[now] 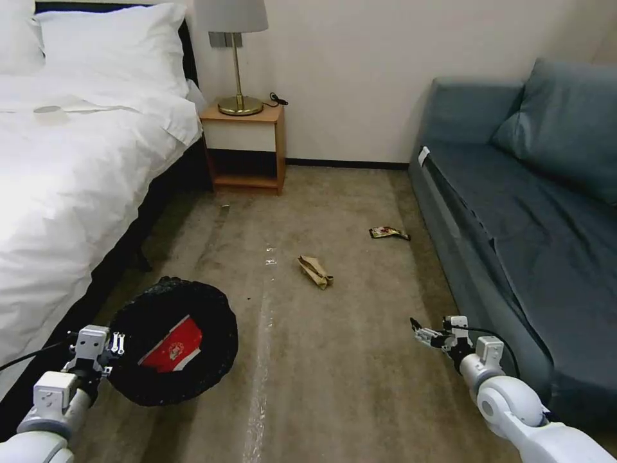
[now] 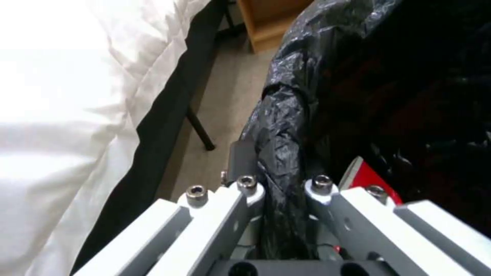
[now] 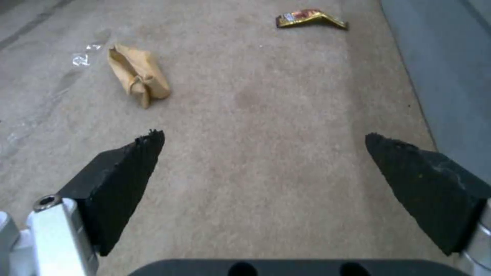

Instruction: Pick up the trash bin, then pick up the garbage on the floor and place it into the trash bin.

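Ahead-left of my right gripper [image 3: 263, 153], fingers spread, empty: brown paper bag [image 3: 138, 74], long axis running away. Left gripper [image 2: 281, 188] pinching trash bin [image 1: 170, 341] rim.

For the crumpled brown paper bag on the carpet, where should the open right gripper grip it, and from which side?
Likely across the pinched near end of the brown paper bag, coming from above. It lies flat and elongated on the carpet, bunched at its near end, so the right gripper spans it there with fingers either side.
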